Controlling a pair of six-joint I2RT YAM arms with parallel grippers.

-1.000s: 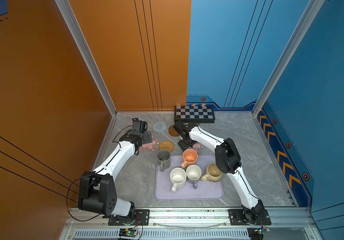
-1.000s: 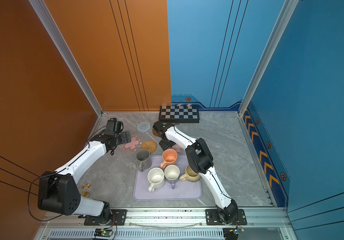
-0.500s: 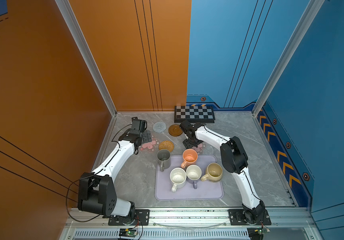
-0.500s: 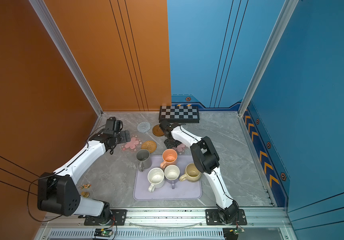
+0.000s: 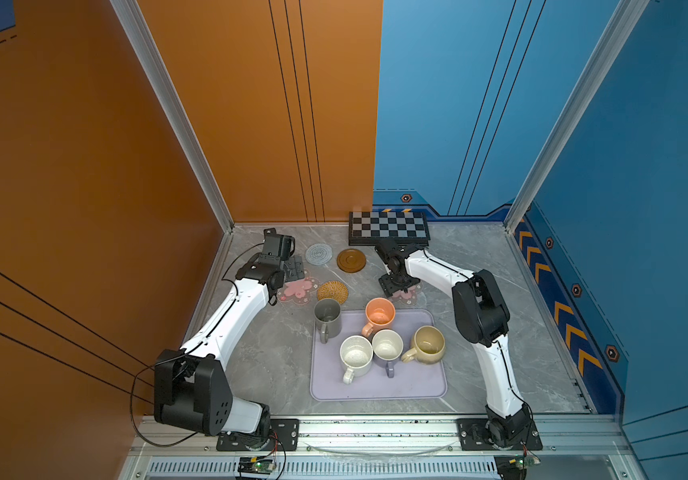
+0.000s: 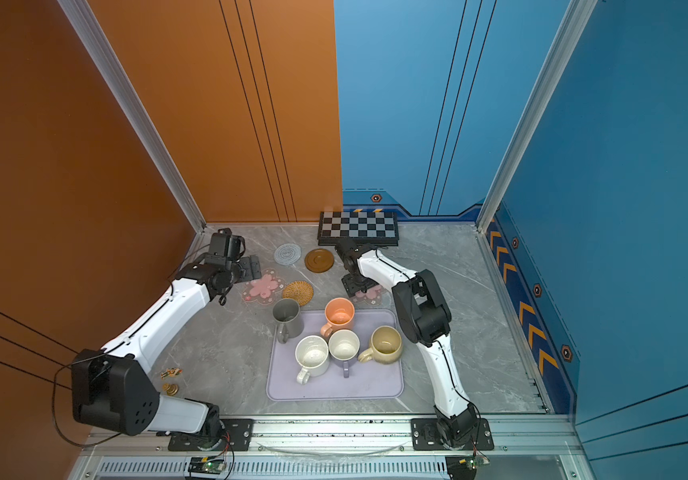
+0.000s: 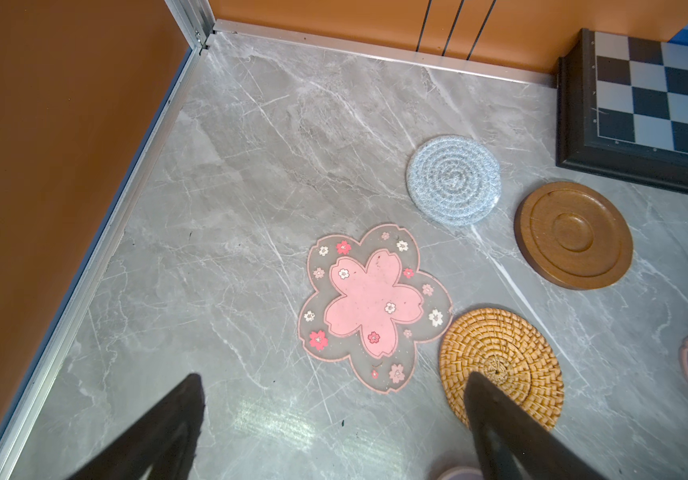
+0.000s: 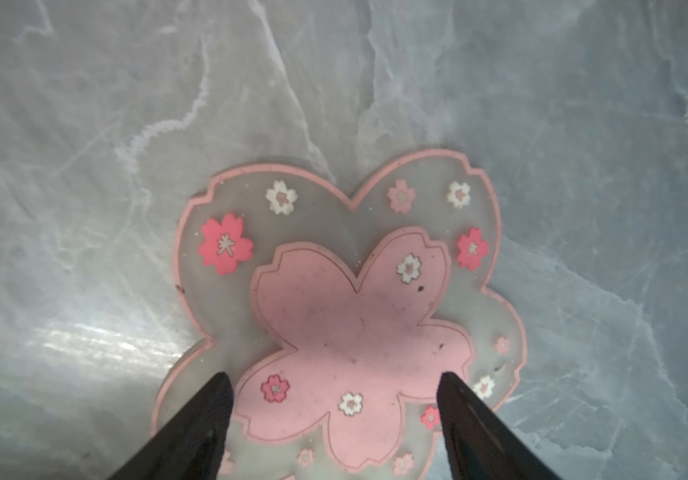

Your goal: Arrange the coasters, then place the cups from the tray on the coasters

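Right tool (image 8: 332, 376), jaws apart and empty, hangs over the clear flower-shaped coaster with pink blossom (image 8: 355, 316), lying just beyond the pale lavender rectangular tray (image 5: 375, 390); better to pinch a petal edge. Left tool (image 7: 334, 376) gapes empty.

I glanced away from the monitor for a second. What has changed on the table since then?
The right pincer moved rightward, sliding the flower coaster along with it. It now stands open over the flower coaster beside the orange cup. Nothing was visibly gripped or released. The left pincer, also open, the other coasters and the cups stayed put.
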